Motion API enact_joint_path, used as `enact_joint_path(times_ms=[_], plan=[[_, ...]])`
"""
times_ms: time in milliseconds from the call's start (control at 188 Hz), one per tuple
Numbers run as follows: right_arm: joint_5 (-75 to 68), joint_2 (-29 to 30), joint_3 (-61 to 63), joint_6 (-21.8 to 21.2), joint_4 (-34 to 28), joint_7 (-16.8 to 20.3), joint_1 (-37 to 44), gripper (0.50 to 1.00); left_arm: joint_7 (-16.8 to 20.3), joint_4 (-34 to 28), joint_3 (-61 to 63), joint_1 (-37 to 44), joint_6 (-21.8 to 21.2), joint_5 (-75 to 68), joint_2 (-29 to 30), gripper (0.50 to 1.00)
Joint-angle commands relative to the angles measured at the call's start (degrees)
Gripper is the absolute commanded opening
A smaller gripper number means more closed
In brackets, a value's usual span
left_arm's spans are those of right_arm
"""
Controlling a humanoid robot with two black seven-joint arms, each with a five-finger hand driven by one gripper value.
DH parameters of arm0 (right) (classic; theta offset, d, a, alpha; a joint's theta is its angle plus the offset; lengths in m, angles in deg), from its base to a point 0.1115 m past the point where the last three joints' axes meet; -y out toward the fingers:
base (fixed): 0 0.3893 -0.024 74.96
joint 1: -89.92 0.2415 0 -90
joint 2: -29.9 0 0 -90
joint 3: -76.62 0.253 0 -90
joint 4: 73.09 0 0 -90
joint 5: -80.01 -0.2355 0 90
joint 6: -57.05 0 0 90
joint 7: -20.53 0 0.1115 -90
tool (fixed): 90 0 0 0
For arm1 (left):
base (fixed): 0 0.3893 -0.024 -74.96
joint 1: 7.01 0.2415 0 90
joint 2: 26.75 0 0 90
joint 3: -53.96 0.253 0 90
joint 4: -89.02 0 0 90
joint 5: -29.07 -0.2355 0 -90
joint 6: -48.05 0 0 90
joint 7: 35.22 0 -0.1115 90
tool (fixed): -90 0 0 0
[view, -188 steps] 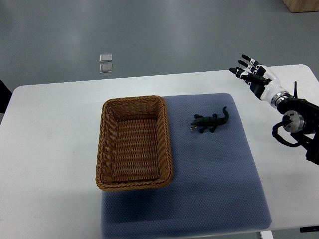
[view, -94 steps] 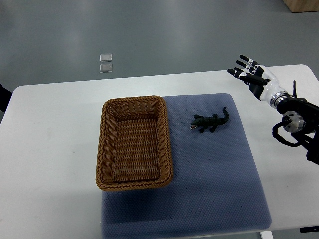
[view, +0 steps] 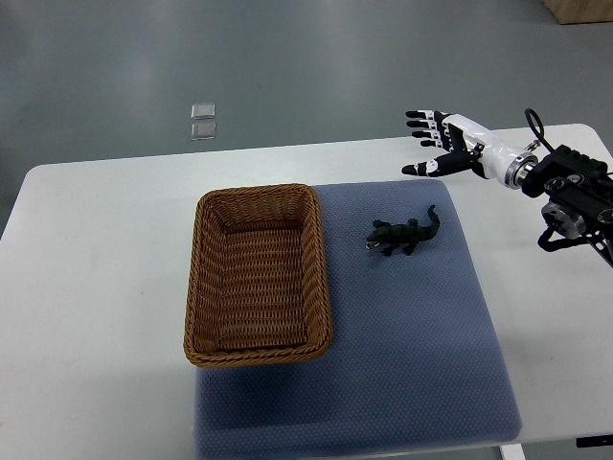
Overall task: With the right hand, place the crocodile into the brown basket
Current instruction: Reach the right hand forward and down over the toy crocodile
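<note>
A small dark green toy crocodile [view: 405, 234] lies on the blue-grey mat [view: 412, 326], its tail pointing up and right. To its left stands the brown wicker basket [view: 259, 275], with nothing inside. My right hand [view: 433, 144] hovers over the table's far edge, above and to the right of the crocodile, fingers spread and holding nothing. Its arm [view: 565, 187] comes in from the right edge. The left arm is out of the picture.
The white table [view: 96, 287] carries the mat and basket. Two small clear squares [view: 202, 122] lie on the grey floor beyond the table. A brown box corner [view: 579, 10] shows at the top right.
My right hand has swung left and slightly up, from near the table's right corner toward the area above the crocodile. The crocodile and basket have not moved.
</note>
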Motion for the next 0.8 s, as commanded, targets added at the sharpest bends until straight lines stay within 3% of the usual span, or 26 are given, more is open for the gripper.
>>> enact_joint_path(times_ms=[0,240,485,794], plan=[[8.01,0.16,-0.77,-3.02,-0.41,-0.2,2.29,0.926,0.05,0.0,0.0,-0.01,0.0,-0.02,0.0,1.0],[23.39,-0.11,-10.34,-4.34,-2.25,-2.93,8.44,0.926,-0.04,0.0,0.0,-0.01,0.0,-0.02,0.0,1.0],[28.93,-1.07,-20.8,-3.81,-3.58,-5.74,13.8,0.924,-0.04,0.0,0.0,-0.01,0.0,-0.02,0.0,1.0],[34.47,-0.9,-27.05,-0.91,-3.66,-5.83,14.86,0.919,0.05,0.0,0.0,-0.01,0.0,-0.02,0.0,1.0]])
